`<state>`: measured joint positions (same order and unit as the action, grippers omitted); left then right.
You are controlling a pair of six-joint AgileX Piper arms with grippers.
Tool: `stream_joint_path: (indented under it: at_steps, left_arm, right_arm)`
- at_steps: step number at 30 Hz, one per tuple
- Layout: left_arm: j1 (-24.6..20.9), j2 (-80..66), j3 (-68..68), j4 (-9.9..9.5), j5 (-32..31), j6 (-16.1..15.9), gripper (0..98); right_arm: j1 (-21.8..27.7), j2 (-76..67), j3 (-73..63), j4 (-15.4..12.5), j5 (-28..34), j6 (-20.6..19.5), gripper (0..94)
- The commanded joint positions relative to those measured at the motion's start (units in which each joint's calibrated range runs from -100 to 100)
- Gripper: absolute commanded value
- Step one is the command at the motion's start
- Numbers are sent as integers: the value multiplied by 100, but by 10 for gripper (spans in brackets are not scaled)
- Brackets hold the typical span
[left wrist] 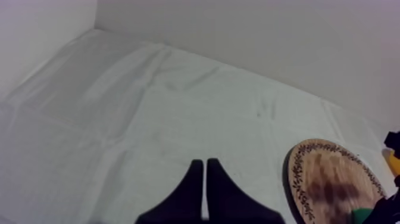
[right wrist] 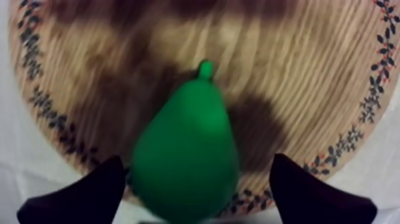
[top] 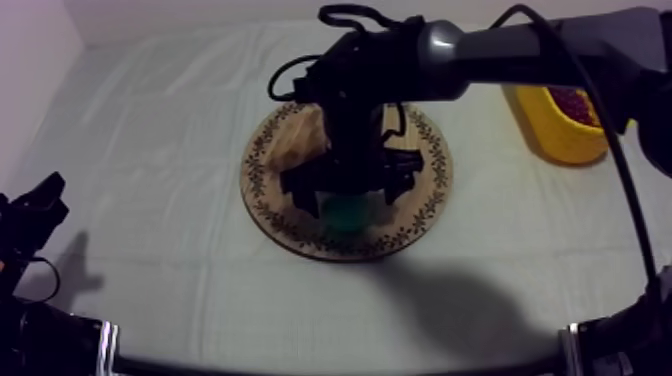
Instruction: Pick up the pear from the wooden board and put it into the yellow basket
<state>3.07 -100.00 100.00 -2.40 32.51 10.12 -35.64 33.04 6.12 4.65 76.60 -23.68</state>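
**Right gripper [right wrist: 196, 199] open astride the pear [right wrist: 184, 149] on the round wooden board [right wrist: 333, 71].**

The yellow basket [top: 555, 140] stands off the board on the right arm's side, well apart from its patterned rim. It holds dark red toy fruit [top: 575, 104] of a kind that cannot be told. The green pear lies on the board with its wide end over the rim. Its long axis runs from the rim toward the board's centre, and its stem points at the centre. The right gripper's 2 fingers [right wrist: 89, 196] are spread wide, 1 at each side of the pear's wide end, and grip nothing. The left gripper [left wrist: 205, 190] sits well clear of the board on the left side, its 2 fingers pressed together with nothing between them.
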Motion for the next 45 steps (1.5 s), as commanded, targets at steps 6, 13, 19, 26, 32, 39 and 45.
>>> stream_joint_path:
  at_steps: [6,13,19,26,32,39,45]
  left_arm:
    - [1,0,0,-2,-1,1,1]
    - [1,0,0,-2,-1,1,1]
    - [1,0,0,-2,-1,1,1]
    - [1,0,0,-2,-1,1,1]
    - [1,0,0,-2,-1,1,1]
    - [1,0,0,-2,-1,1,1]
    - [1,0,0,-2,-1,1,1]
  right_arm:
    - [54,279,-128,-37,-61,28,764]
    - [24,333,-178,-33,-172,-20,525]
    - [-6,252,-158,-45,-278,-8,376]
    - [51,-228,16,24,-266,61,364]
    - [346,-1231,85,284,-132,316,380]
    - [1091,-2421,-17,671,-83,833,405]
    - [1971,-3078,-78,921,-336,1312,418]
